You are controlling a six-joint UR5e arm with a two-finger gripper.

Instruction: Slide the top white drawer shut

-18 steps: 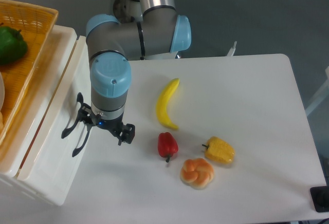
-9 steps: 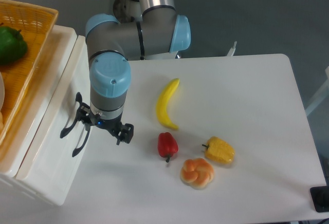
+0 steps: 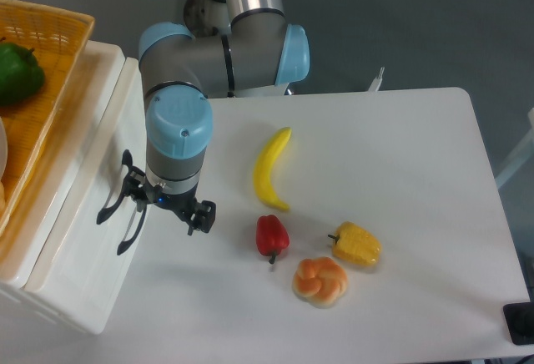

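The top white drawer (image 3: 90,182) stands at the left edge, pulled out a little, with a narrow cream strip of its inside showing along the cabinet top. Its dark curved handle (image 3: 107,207) sits on the front panel. My gripper (image 3: 167,204) hangs under the blue wrist right in front of that panel. It is open, its left finger (image 3: 133,189) beside the handle at the panel and its right finger (image 3: 200,216) over the table. Nothing is held between them.
A second dark handle (image 3: 129,235) on the other drawer front lies just below. A yellow wicker basket (image 3: 50,38) with a green pepper (image 3: 17,72) sits on the cabinet. On the table (image 3: 400,155) lie a banana (image 3: 271,168), red pepper (image 3: 272,236), yellow pepper and a bun (image 3: 319,280).
The gripper and the drawer's front panel have shifted slightly left together, and the cream gap has narrowed a little.
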